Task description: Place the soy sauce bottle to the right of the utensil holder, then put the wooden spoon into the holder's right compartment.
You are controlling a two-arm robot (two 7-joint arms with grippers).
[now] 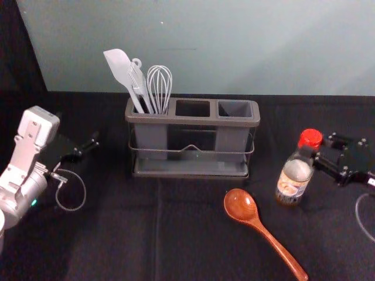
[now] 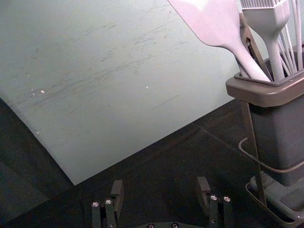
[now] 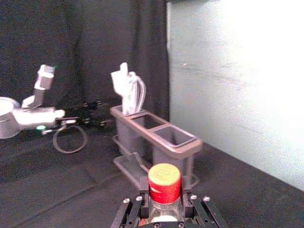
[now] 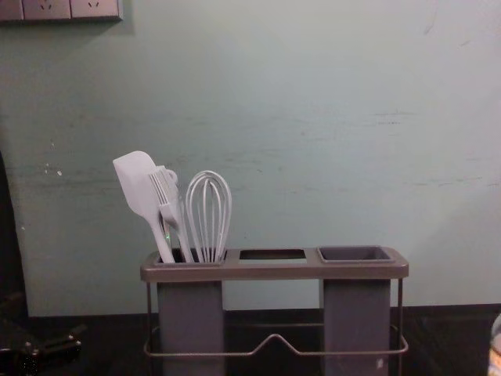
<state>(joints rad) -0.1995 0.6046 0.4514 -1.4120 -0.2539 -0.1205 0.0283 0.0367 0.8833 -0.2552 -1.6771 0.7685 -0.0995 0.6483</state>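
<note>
Out at nine o'clock from the utensil holder (image 1: 193, 120), the left gripper (image 2: 160, 190) hangs with its jaws spread wide, nothing between them. In the left compartment (image 1: 150, 140) stand the spatula (image 1: 119, 67), brush (image 4: 166, 200) and whisk (image 1: 159, 85). Across at the far end, the right compartment (image 1: 230, 139) looks ready for a spoon. Down at five o'clock lies the wooden spoon (image 1: 241, 205), flat on the desk (image 1: 117, 240), handle towards five. And between three and four, the right gripper (image 3: 164, 194) has its jaws closed on the neck of the soy sauce bottle (image 1: 293, 175)! It slants in the head view; base down or lifted, I can't tell. Let go tilted or high, it could topple; swing in low, it may clip the spoon; too close, it knocks the holder.
</note>
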